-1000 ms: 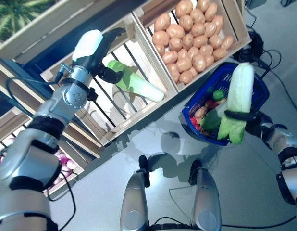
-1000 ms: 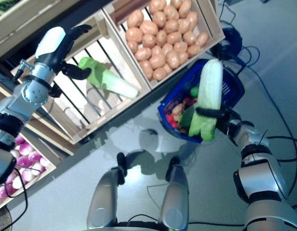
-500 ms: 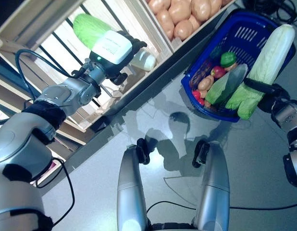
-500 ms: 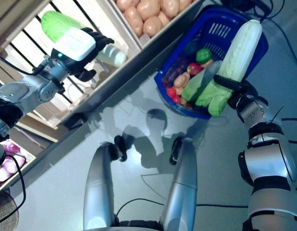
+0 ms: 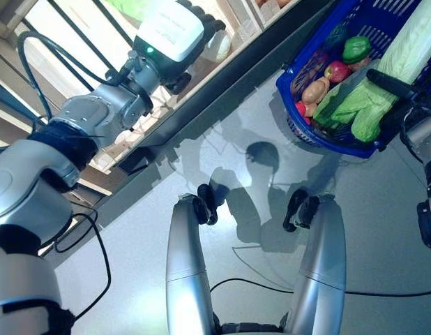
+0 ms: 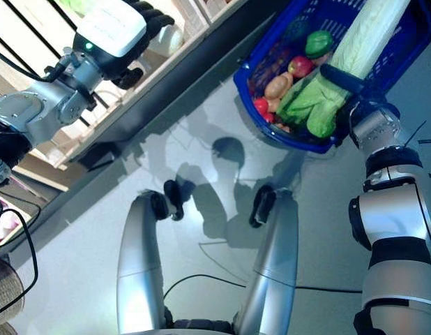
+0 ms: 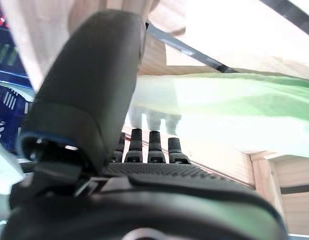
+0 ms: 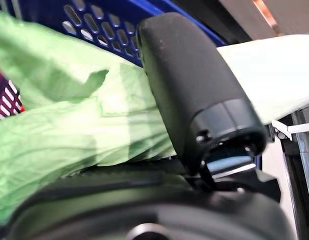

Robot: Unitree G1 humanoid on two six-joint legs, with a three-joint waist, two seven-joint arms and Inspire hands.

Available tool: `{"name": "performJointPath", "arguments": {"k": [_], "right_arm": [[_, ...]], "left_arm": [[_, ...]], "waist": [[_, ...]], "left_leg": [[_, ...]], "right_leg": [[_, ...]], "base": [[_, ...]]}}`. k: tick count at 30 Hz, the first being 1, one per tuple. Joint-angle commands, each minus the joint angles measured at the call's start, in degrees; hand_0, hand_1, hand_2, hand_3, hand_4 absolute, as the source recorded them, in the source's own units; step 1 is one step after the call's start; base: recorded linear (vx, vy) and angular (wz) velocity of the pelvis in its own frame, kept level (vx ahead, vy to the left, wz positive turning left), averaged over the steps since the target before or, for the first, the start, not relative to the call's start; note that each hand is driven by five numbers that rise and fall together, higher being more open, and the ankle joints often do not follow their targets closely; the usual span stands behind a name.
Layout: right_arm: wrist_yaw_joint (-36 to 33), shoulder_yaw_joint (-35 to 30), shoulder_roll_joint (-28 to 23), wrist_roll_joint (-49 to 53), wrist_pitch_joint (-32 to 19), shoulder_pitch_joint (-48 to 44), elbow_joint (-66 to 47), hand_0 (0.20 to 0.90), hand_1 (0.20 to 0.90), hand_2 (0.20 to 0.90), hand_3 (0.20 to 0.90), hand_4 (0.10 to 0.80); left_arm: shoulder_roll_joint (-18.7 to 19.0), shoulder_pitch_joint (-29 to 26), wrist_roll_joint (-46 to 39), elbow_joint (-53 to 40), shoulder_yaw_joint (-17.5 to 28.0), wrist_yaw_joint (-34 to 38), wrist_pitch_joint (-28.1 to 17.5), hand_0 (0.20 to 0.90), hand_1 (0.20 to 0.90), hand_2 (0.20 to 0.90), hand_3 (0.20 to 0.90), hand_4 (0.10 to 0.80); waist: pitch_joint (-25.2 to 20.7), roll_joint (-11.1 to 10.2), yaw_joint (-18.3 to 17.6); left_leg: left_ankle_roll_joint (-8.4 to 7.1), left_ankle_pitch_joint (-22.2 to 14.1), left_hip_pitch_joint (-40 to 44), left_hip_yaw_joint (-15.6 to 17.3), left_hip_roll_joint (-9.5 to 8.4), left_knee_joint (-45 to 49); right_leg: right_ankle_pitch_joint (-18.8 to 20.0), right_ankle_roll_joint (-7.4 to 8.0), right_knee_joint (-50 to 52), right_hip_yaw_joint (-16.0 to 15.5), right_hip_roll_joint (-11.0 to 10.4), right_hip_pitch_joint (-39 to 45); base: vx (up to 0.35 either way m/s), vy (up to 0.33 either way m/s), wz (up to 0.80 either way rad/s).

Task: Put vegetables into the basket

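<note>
Cabbage (image 6: 362, 42) lowered into basket (image 5: 299, 122) (grey floor (image 5: 132, 230))

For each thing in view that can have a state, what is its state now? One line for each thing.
Blue plastic basket: on the floor, holding vegetables.
Long green-and-white cabbage: gripped over the basket.
Right robot hand: shut on that cabbage.
Left robot hand: at the wooden crate, on a second cabbage.

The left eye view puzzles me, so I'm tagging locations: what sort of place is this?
Probably a grocery produce section, or a mock-up of one: slatted wooden crates along a shelf, a blue shopping basket of mixed vegetables on the floor, and a cabbage in the right hand.
</note>
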Motion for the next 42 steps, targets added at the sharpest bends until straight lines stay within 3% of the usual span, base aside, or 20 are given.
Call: {"name": "performJointPath", "arguments": {"k": [1,8,13,19,21,28,34,35,38,42], "right_arm": [[3.39,3.34,-2.14,-10.33,-2.20,-6.24,-0.80,0.900,0.900,0.900,0.900,0.800],[9.34,9.20,-1.61,-19.01,-2.26,-7.15,-4.51,0.900,0.900,0.900,0.900,0.800],[8.90,9.91,-0.96,-17.41,-3.83,-7.42,-6.87,0.900,0.900,0.900,0.900,0.800],[7.25,8.13,-0.40,-12.72,-6.31,-6.58,-11.34,0.900,0.900,0.900,0.900,0.800],[5.30,5.61,-0.12,-9.84,-9.68,-3.82,-16.43,0.900,0.900,0.900,0.900,0.800],[-1.29,-0.40,0.83,-8.18,-16.30,4.63,-31.55,0.900,0.900,0.900,0.900,0.800],[-4.10,-3.03,0.96,-7.62,-20.05,7.59,-38.56,0.900,0.900,0.900,0.900,0.800],[-4.84,-3.75,0.90,-7.99,-20.75,8.13,-39.83,0.900,0.900,0.900,0.900,0.800],[-6.29,-4.84,0.87,-8.09,-21.57,8.79,-41.27,0.900,0.900,0.900,0.900,0.800],[-7.75,-6.13,1.41,-7.72,-21.74,9.21,-41.49,0.900,0.900,0.900,0.900,0.800]], "left_arm": [[2.52,-8.38,-0.53,2.63,3.95,5.22,5.37,0.900,0.900,0.900,0.900,0.800],[2.63,-8.30,1.67,6.20,5.73,10.15,7.27,0.900,0.900,0.900,0.900,0.800],[1.93,-8.59,2.51,7.61,5.38,5.59,8.06,0.900,0.900,0.900,0.900,0.800],[1.33,-8.04,2.07,8.45,5.65,-0.66,12.08,0.900,0.900,0.900,0.900,0.800],[0.99,-6.98,0.45,9.26,6.34,-3.73,14.52,0.900,0.900,0.900,0.900,0.800],[0.34,-4.69,0.57,9.28,7.92,-7.29,13.07,0.900,0.900,0.900,0.900,0.800],[0.06,-4.23,-0.99,9.59,8.94,-13.89,15.97,0.900,0.900,0.900,0.900,0.800],[0.09,-3.88,-2.61,10.00,9.56,-15.25,16.39,0.300,0.300,0.300,0.300,0.400],[-0.29,-2.81,-6.87,10.41,11.84,-13.36,16.93,0.300,0.300,0.300,0.300,0.400],[-0.79,-1.81,-9.06,11.71,15.11,-10.22,14.42,0.300,0.300,0.300,0.300,0.400]], "waist": [[-0.31,0.60,-0.87],[-0.31,-1.00,-0.74],[-0.31,-1.47,-1.07],[-0.31,-1.73,-1.76],[-0.31,-1.98,-2.57],[-0.31,-3.15,-3.94],[-0.31,-3.48,-4.79],[-0.31,-3.57,-4.99],[-0.31,-3.73,-5.24],[-0.31,-3.80,-5.17]], "left_leg": [[-2.56,-6.58,1.25,-2.84,1.71,0.30],[-2.43,-6.95,1.42,-3.33,2.60,1.93],[-2.53,-7.19,1.71,-3.20,3.30,2.64],[-2.69,-7.31,1.74,-2.71,4.01,2.47],[-2.77,-7.38,2.24,-2.45,4.34,1.98],[-2.77,-7.22,4.71,-1.79,4.76,-0.94],[-2.90,-7.21,4.69,-1.32,5.28,-1.65],[-2.91,-7.25,4.26,-1.33,5.39,-1.41],[-2.94,-7.21,3.83,-1.39,5.61,-1.25],[-2.96,-6.92,4.41,-1.23,5.63,-2.05]], "right_leg": [[4.39,3.49,-6.44,-0.24,-2.20,2.32],[4.54,3.10,-5.47,-0.69,-2.52,2.69],[4.70,3.11,-5.36,-0.55,-2.43,3.07],[5.03,3.44,-5.98,-0.50,-2.21,3.02],[5.24,3.61,-6.80,-0.52,-1.89,3.43],[6.91,4.06,-11.20,-1.12,-1.12,5.78],[7.16,4.41,-12.21,-1.07,-0.91,5.94],[7.24,4.47,-12.16,-1.05,-0.91,5.59],[7.34,4.63,-12.15,-1.01,-0.86,5.15],[7.48,4.73,-13.03,-1.13,-0.86,5.97]], "base": [[0.000,0.000,0.00],[0.034,-0.006,-0.03],[0.021,0.010,-0.04],[0.003,0.029,-0.01],[0.016,0.095,-0.02],[0.007,0.050,-0.09],[-0.004,0.014,-0.08],[0.000,0.000,0.00],[-0.004,0.005,-0.03],[-0.004,-0.011,-0.05]]}}
